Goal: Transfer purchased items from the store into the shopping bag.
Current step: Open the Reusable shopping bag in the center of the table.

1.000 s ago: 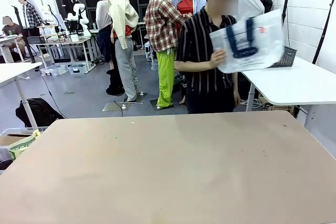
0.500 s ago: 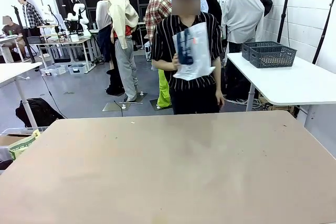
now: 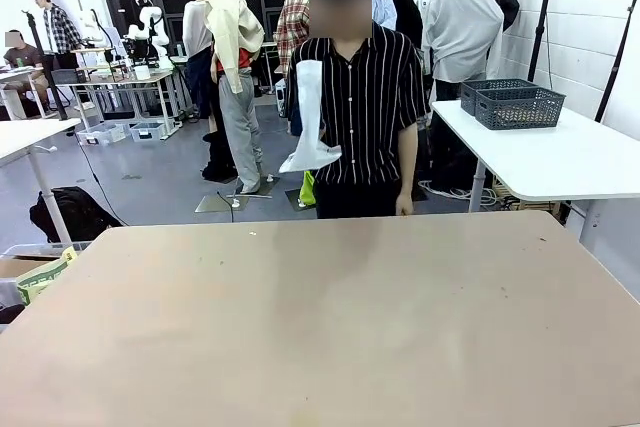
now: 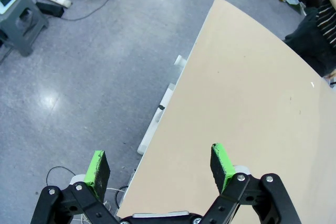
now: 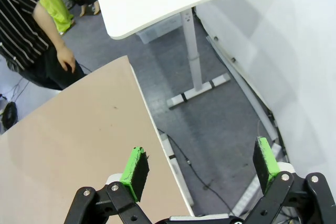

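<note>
Front view: the person stands at the far edge of the bare table, holding the shopping bag hanging just left of their body, turned almost edge-on. A second ago they held it up at the far right by the white side table; since then they have walked it to the middle. The grey lattice baskets sit on that side table, well away from the bag; I cannot tell whether they hold any items. The task is probably still being set up, with nothing yet in the robot's reach.

Left wrist view: the left gripper hangs spread wide and empty over the table's edge.

Right wrist view: the right gripper is equally wide and empty beside the table's right corner.
</note>
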